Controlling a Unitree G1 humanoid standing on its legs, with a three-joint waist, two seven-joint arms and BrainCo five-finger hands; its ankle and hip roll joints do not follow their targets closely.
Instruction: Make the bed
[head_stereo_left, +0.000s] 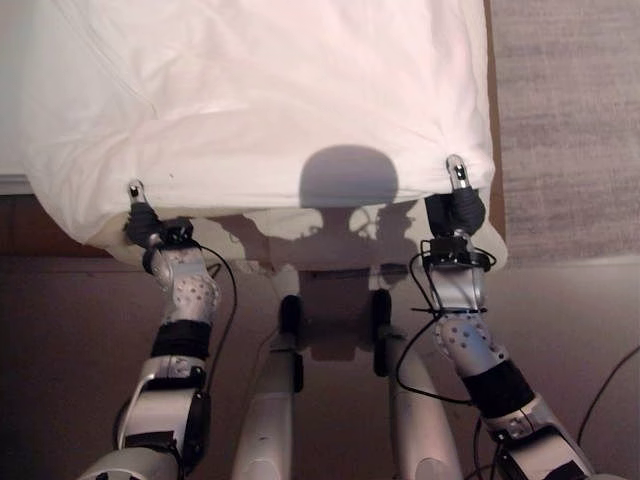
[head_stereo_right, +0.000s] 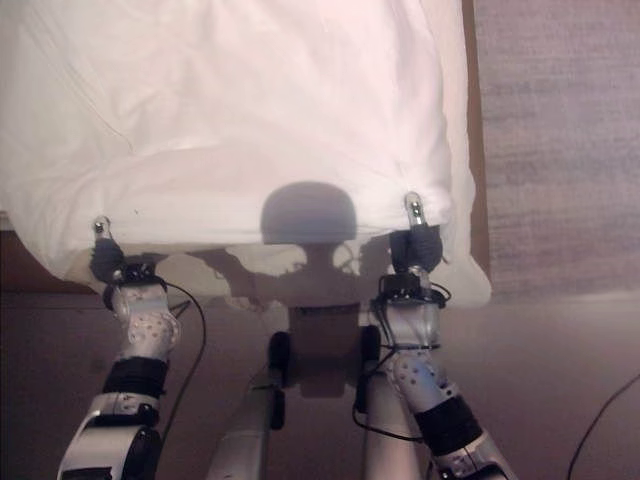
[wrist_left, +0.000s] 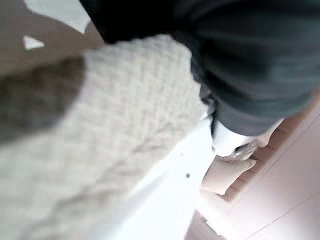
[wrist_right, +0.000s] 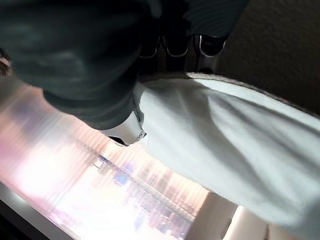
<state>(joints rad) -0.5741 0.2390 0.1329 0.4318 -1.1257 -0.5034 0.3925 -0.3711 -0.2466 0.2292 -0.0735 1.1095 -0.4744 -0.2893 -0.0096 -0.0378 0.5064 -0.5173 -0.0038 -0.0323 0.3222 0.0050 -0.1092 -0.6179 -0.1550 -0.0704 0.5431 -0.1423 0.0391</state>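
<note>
A white duvet (head_stereo_left: 280, 90) covers the bed and hangs over its near edge. My left hand (head_stereo_left: 143, 222) grips that edge at the near left corner, with the thumb on top of the cloth and the fingers under it. My right hand (head_stereo_left: 462, 208) holds the near right corner the same way. In the right wrist view its fingers (wrist_right: 175, 45) go under the white cloth (wrist_right: 240, 145). A cream waffle-knit blanket (wrist_left: 125, 125) lies against my left hand's dark cover, and its edge (head_stereo_left: 300, 225) peeks out below the duvet.
A brown wooden bed frame (head_stereo_left: 497, 150) runs along the bed's right side, with grey carpet (head_stereo_left: 570, 100) beyond it. Beige pillows (wrist_left: 227, 175) lie at the far end of the bed. Dark floor lies between me and the bed.
</note>
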